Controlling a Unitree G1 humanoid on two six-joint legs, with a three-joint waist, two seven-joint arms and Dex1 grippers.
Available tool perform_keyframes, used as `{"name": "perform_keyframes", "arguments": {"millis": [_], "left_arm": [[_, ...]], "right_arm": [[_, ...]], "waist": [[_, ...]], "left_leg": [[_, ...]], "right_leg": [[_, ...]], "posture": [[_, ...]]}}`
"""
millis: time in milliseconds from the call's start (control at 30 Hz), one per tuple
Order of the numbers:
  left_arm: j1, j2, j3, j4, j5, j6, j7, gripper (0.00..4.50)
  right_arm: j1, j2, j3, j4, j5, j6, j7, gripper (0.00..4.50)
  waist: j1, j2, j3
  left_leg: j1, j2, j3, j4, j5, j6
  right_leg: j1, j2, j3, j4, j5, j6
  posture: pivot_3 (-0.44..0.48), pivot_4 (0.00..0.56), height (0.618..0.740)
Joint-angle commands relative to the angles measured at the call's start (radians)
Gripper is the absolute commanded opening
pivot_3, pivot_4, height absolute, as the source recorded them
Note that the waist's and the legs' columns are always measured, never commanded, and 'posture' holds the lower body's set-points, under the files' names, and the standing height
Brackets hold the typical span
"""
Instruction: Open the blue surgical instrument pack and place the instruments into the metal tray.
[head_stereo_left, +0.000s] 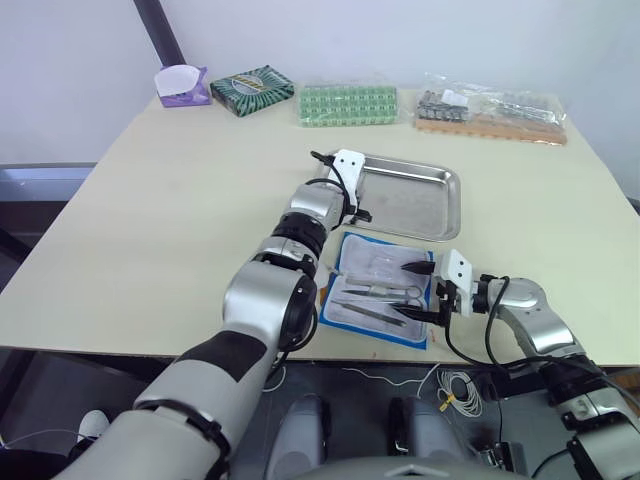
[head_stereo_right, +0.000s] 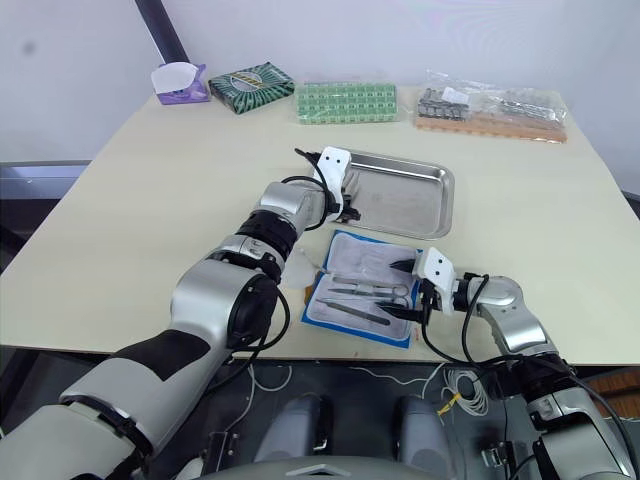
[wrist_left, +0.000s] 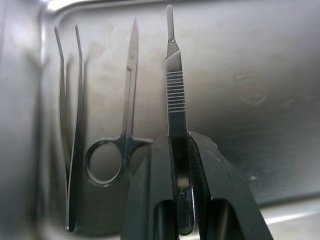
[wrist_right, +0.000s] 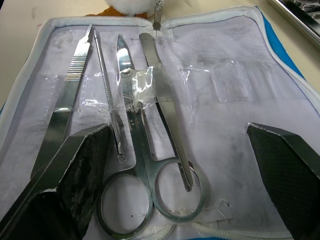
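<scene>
A scalpel handle (wrist_left: 176, 115) is gripped in the left gripper (wrist_left: 181, 150) over the tray (head_stereo_left: 445, 195) for release, while the right gripper (wrist_right: 175, 165), fingers spread, is held over the open pack (head_stereo_left: 350, 310) at the near worktop (head_stereo_left: 150, 200) edge.

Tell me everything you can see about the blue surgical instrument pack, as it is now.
The blue surgical instrument pack lies open and flat on the table's near edge, just in front of the metal tray. Its inside is whitish with clear plastic, bordered by a pale zip edge and blue rim. Several instruments lie in it: scissors, tweezers, a thin probe and a ridged handle. The right gripper, open, hovers over its right end.
</scene>
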Motion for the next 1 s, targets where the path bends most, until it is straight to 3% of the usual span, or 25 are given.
{"name": "perform_keyframes", "arguments": {"millis": [33,200,400,667,900,1000], "left_arm": [[-0.042,-0.002,0.011,0.002,-0.012,-0.029,0.008,0.06],[-0.043,-0.005,0.013,0.016,-0.018,-0.037,0.01,0.06],[-0.043,-0.008,0.022,-0.008,-0.038,-0.024,-0.003,2.56],[-0.02,0.006,0.032,-0.199,-0.099,0.059,-0.095,2.56],[0.219,0.067,-0.099,-0.742,-0.152,0.174,-0.308,2.56],[0.34,0.094,-0.099,-0.92,-0.204,0.112,-0.391,2.56]], "right_arm": [[0.077,-0.042,0.069,0.126,-0.127,0.107,-0.03,4.5],[0.075,-0.043,0.069,0.122,-0.126,0.111,-0.03,4.5],[0.077,-0.043,0.067,0.118,-0.125,0.114,-0.031,4.5],[0.074,-0.044,0.062,0.12,-0.122,0.109,-0.031,4.5],[0.068,-0.046,0.056,0.124,-0.118,0.104,-0.031,4.5],[0.069,-0.046,0.053,0.12,-0.114,0.105,-0.029,4.5]], "waist": [[0.0,0.0,0.0],[0.0,0.0,0.0],[0.0,0.0,0.0],[-0.001,0.0,0.002],[-0.004,0.003,0.002],[-0.004,0.004,0.002]], "left_leg": [[0.0,0.0,0.0,0.0,0.0,0.0],[0.0,0.0,0.0,0.0,0.0,0.0],[0.0,0.0,0.0,0.0,0.0,0.0],[0.0,0.0,-0.001,0.0,0.0,0.0],[0.001,-0.001,0.0,-0.003,0.0,-0.001],[0.001,-0.001,-0.001,-0.002,0.0,-0.001]], "right_leg": [[0.0,0.0,0.0,0.0,0.0,0.0],[0.0,0.0,0.0,0.0,0.0,0.0],[0.0,0.0,-0.001,0.0,0.0,0.0],[0.0,-0.001,-0.001,0.0,0.0,0.0],[0.0,-0.002,-0.001,0.0,0.0,0.0],[0.0,-0.002,-0.001,0.0,0.0,0.0]], "posture": [[0.0,0.15,0.74],[0.0,0.15,0.74],[0.0,0.15,0.74],[0.0,0.15,0.74],[0.0,0.15,0.74],[0.0,0.15,0.74]]}}
